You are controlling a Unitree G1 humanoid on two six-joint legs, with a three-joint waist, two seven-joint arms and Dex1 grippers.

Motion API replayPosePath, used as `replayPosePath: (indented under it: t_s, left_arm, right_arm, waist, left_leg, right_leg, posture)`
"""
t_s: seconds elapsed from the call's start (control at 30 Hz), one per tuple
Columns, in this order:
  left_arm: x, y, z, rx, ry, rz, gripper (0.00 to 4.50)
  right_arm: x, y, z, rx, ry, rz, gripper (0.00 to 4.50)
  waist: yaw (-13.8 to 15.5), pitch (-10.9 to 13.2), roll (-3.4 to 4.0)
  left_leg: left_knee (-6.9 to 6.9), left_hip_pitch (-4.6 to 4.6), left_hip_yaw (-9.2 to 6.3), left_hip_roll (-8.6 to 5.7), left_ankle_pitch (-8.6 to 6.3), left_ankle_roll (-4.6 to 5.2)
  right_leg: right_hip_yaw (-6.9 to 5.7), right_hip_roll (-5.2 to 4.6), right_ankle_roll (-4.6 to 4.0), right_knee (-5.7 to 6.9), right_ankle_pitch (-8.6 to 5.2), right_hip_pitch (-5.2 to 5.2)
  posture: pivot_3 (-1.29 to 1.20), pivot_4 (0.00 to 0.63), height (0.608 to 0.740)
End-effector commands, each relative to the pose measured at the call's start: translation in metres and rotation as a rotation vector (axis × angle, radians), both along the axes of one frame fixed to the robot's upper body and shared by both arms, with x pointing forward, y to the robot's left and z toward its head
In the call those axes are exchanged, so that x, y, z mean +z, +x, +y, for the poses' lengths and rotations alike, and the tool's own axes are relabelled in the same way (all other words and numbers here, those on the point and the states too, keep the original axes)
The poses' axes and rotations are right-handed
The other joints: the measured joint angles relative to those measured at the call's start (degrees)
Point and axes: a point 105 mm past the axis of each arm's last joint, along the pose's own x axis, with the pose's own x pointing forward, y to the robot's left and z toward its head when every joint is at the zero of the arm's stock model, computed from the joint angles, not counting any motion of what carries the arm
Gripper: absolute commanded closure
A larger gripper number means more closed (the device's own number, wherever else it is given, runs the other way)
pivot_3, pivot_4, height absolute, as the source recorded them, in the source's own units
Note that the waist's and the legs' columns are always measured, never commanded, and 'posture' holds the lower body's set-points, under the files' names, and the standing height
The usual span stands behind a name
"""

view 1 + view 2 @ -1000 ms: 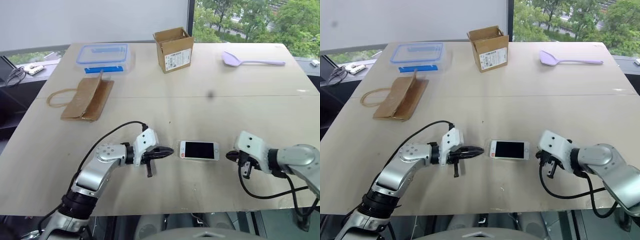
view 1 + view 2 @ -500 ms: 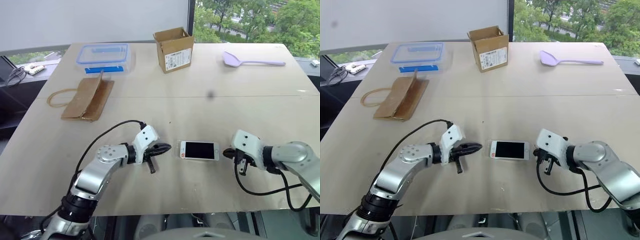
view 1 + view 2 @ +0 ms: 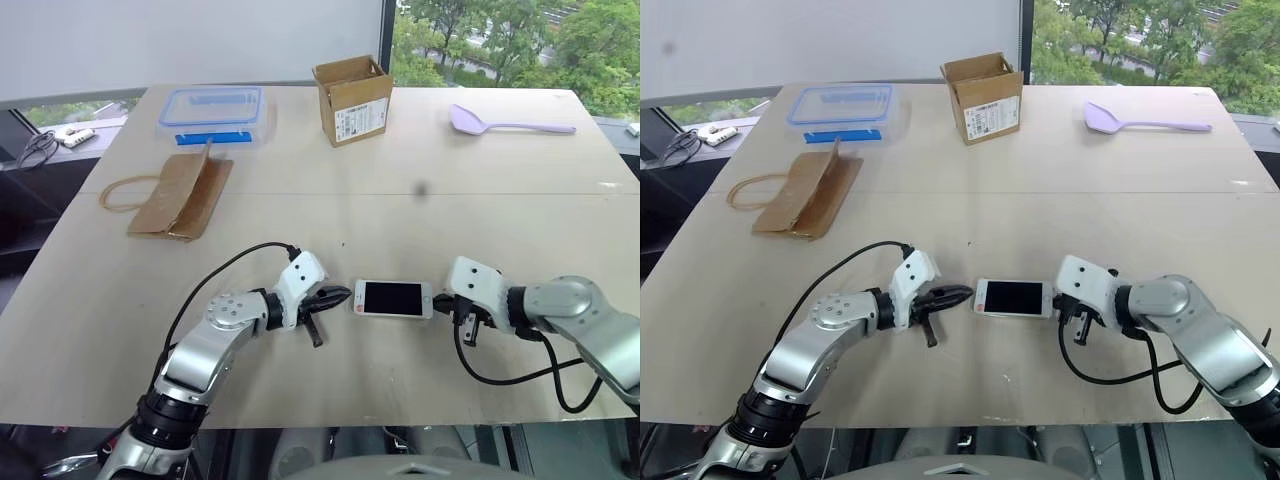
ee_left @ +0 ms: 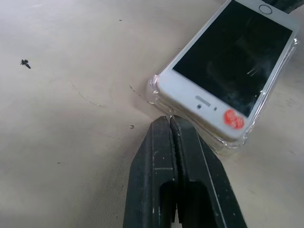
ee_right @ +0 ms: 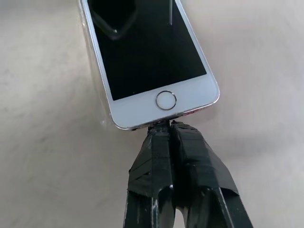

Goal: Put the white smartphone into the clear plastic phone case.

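Observation:
The white smartphone (image 3: 393, 299) lies screen up near the table's front edge, between my two grippers. Under it sits the clear plastic phone case (image 4: 155, 89); its see-through rim shows around the earpiece end, and the phone's white edge stands a little above that rim. My left gripper (image 3: 343, 294) is shut and empty, its tips (image 4: 169, 119) right at the case's earpiece end. My right gripper (image 3: 440, 301) is shut too, its tips (image 5: 166, 125) against the phone's home-button end.
A clear food box with a blue-rimmed lid (image 3: 210, 110) and a cardboard box (image 3: 352, 88) stand at the back. A purple spatula (image 3: 505, 122) lies back right, a brown paper bag (image 3: 178, 195) mid left. A tiny dark screw (image 4: 25, 62) lies near the phone.
My right gripper has slid left up to the phone's home-button end. The left gripper has turned at the wrist, but its tips still point at the case's earpiece end. Both stayed shut.

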Motion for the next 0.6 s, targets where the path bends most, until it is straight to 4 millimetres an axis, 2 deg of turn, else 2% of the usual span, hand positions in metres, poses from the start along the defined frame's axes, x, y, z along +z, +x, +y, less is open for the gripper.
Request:
replayPosePath:
  t_s: [0.03, 0.37, 0.6]
  left_arm:
    - [0.006, -0.004, -0.007, -0.016, -0.023, -0.02, 4.45]
    - [0.006, -0.007, -0.012, -0.019, -0.041, -0.016, 4.45]
    - [0.009, -0.003, -0.018, -0.002, -0.065, -0.014, 4.45]
  right_arm:
    - [0.009, 0.0, 0.011, 0.056, 0.018, -0.031, 4.47]
    - [-0.001, -0.005, 0.028, 0.145, 0.0, 0.017, 4.47]
    - [-0.002, 0.007, 0.042, 0.174, 0.005, -0.009, 4.47]
  waist:
    - [0.0, 0.0, 0.0]
    - [-0.4, 0.0, 0.01]
    - [-0.9, -0.1, -0.09]
  left_leg:
    - [0.0, 0.0, 0.0, 0.0, 0.0, 0.0]
    - [0.01, 0.1, 0.0, 0.01, 0.0, 0.0]
    - [0.01, 0.5, 0.01, 0.06, 0.0, 0.0]
  right_leg:
    - [0.0, 0.0, 0.0, 0.0, 0.0, 0.0]
    - [0.01, 0.01, 0.0, 0.03, 0.0, 0.06]
    - [0.06, 0.07, -0.01, 0.02, 0.0, 0.41]
  posture:
    - [0.0, 0.15, 0.74]
    - [0.0, 0.15, 0.74]
    - [0.0, 0.15, 0.74]
